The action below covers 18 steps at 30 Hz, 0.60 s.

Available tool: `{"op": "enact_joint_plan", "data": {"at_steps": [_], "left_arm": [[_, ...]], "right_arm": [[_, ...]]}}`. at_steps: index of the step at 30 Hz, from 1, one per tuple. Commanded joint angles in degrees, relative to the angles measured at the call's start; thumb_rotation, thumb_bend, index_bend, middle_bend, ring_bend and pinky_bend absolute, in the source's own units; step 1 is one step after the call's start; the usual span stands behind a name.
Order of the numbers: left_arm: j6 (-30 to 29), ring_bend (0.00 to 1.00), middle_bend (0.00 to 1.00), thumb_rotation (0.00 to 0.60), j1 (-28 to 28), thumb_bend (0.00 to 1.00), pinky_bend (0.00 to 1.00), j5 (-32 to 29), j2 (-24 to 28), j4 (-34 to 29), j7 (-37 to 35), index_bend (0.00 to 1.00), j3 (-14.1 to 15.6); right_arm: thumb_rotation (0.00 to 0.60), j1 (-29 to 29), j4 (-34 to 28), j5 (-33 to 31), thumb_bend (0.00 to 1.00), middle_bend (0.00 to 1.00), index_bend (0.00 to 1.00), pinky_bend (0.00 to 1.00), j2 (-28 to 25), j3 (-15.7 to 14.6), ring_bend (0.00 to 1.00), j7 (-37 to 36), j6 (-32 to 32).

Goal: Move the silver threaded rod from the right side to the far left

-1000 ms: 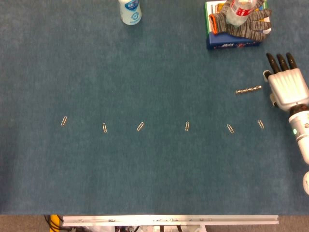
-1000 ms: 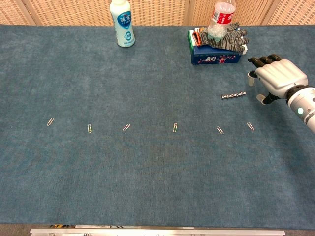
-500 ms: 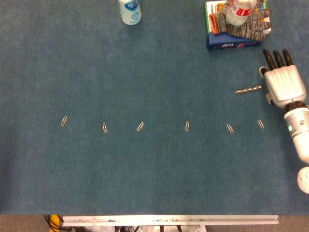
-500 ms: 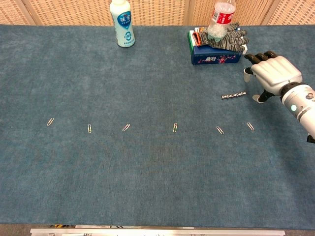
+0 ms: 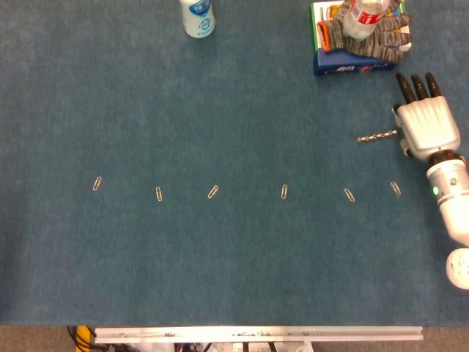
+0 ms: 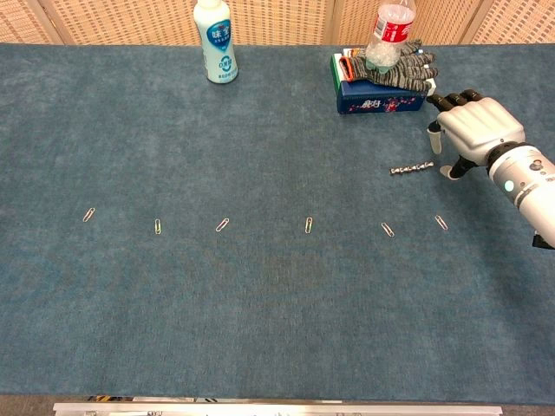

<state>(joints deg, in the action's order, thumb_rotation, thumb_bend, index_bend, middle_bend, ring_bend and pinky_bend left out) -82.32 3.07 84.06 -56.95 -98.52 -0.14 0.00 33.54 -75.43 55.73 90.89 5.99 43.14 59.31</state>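
1. The right hand (image 5: 426, 125) hangs with fingers (image 5: 419, 86) apart and extended, holding nothing.
2. The silver threaded rod (image 5: 377, 136) lies on the table (image 5: 220, 110) just beside the hand's thumb side, its end nearly touching.

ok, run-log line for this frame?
phase: reach | right hand: open, beside silver threaded rod | rod: on table, ungrasped | left hand: unseen
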Motion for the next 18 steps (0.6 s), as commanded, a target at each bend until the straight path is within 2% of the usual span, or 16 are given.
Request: {"op": "enact_joint_plan", "data": {"at_steps": [1,18], "left_arm": [[-0.01,0.27,0.43,0.600,-0.01,0.45,0.31,0.00,0.03,-0.03,-0.05,0.49,0.00],[-0.04,0.27,0.43,0.600,-0.07,0.45,0.31,-0.08,0.06,-0.02,0.03,0.49,-0.03]], "right_arm": [[0.600,0.06,0.28,-0.11,0.21,0.00,0.52,0.00,0.18,-0.08,0.00,0.15,0.06],[0.600,1.46,4.14,-1.77,0.22,0.00,0.52,0.00,2.75,0.27,0.00,0.68,-1.72]]}}
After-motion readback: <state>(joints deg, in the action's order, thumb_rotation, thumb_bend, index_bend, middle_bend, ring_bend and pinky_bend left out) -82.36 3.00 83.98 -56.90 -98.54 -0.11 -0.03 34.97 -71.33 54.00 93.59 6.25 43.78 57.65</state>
